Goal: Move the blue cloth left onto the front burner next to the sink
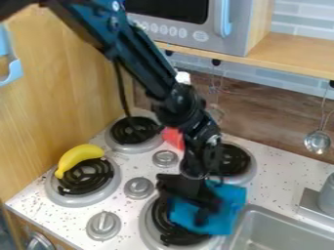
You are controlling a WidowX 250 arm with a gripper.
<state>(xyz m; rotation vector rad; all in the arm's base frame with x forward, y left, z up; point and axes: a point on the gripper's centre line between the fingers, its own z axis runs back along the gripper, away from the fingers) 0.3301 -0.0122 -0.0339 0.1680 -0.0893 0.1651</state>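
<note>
The black gripper (pixel 201 207) hangs over the front right burner (pixel 159 222), pointing down at a blue cloth (pixel 225 207). Dark parts of the gripper cover the cloth's middle and left side; whether it holds the cloth cannot be made out. The cloth spreads over the right part of that burner, near the sink's corner. On the front left burner (pixel 87 177), a yellow banana (pixel 79 157) rests across the back edge of the coil. Partly behind the arm, a red object (pixel 174 137) stands between the two back burners.
The sink (pixel 271 229) lies at the lower right, with a grey faucet base (pixel 320 197) beside it. Stove knobs (pixel 138 187) stand between the burners. Above are a microwave (pixel 189 24) and a wooden shelf (pixel 293 53); a metal ladle (pixel 318 141) hangs at the right.
</note>
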